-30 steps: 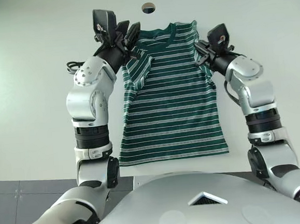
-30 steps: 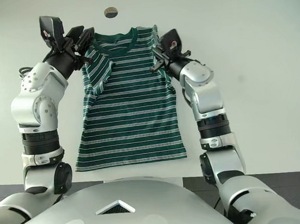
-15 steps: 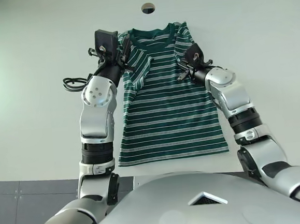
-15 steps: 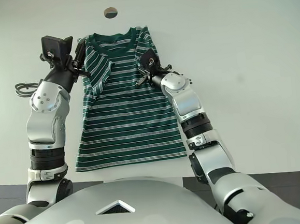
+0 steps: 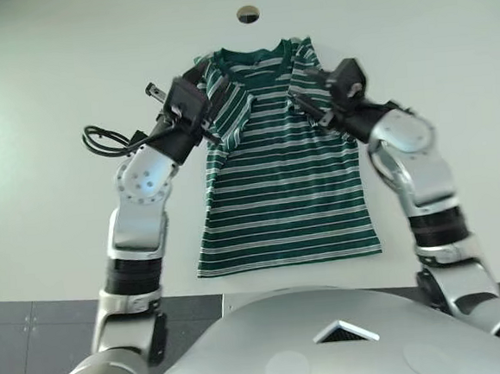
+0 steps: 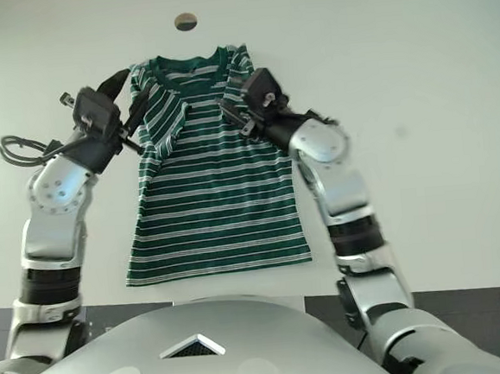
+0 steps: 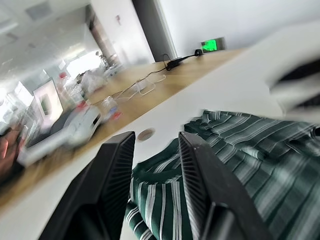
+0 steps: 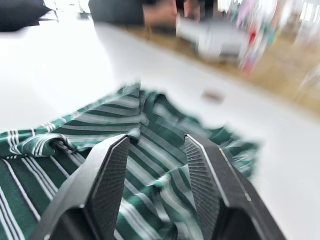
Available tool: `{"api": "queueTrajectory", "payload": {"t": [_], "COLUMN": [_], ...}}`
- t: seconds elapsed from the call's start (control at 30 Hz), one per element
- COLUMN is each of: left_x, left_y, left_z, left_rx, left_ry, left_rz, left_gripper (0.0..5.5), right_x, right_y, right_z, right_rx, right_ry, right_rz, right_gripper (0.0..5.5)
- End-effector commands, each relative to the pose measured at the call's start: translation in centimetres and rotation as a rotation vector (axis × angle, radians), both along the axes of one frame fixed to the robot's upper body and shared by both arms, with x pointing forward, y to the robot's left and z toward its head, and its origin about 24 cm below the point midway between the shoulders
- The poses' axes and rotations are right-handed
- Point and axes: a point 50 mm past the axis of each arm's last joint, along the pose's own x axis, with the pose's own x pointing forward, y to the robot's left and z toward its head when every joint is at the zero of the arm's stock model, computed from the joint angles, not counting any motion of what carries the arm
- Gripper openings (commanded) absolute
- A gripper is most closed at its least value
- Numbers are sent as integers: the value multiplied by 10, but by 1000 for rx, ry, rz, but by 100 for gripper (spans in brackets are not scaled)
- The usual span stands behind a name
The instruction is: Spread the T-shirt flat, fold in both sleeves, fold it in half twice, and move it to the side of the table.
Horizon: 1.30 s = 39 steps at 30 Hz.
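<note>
The white tabletop (image 5: 448, 67) is carrying a dark green T-shirt (image 5: 285, 193) with thin white stripes. The shirt is lying face up about midway between the left and right edges. Its collar is pointing toward the far edge and its straight hem is resting close to the near edge. The body of the shirt is lying mostly flat, while the shoulder area is sitting rumpled. Both sleeves are lying turned inward over the upper chest, the left one as a loose flap and the right one bunched beside the collar.

The left tool (image 7: 156, 145) is hanging over the shirt's left shoulder, just at the folded sleeve. Its two fingers (image 7: 117, 165) are standing spread apart, with striped cloth showing in the gap beyond them. The right tool (image 8: 157, 142) is hanging over the shirt's right shoulder, pointing inward toward the collar. Its fingers (image 8: 112, 170) are also standing spread, with wrinkled cloth showing between them. Neither tool is touching the fabric.

A black cable (image 5: 108, 139) is looping beside the left forearm, over the tabletop left of the shirt. A small round hole (image 5: 248, 14) is sitting in the tabletop just beyond the collar, near the far edge.
</note>
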Motion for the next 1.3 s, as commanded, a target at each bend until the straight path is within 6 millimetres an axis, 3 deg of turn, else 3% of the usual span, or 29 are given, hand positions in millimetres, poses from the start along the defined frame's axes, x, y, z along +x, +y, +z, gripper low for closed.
{"api": "queueTrajectory", "payload": {"t": [0.03,0.2,0.37,0.67,0.73,1.3], "left_x": [-37,-59,-79,-94,-95,-98], "left_y": [26,53,63,60,58,48], "left_z": [-12,-8,-16,-38,-40,-39], "left_rx": [320,568,713,713,703,746], "left_ry": [86,179,305,368,367,337], "left_rz": [-296,-485,-642,-693,-692,-793], "left_gripper": [161,161,161,161,190,206], "right_x": [-33,-65,-89,-111,-114,-130], "right_y": [-43,-94,-121,-104,-101,-74], "right_z": [2,-21,-30,-41,-42,-47], "right_rx": [-352,-825,-1008,-1004,-1002,-974], "right_ry": [-188,-236,-179,-190,-197,-227], "right_rz": [217,477,623,757,775,967], "right_gripper": [204,204,204,204,208,208]}}
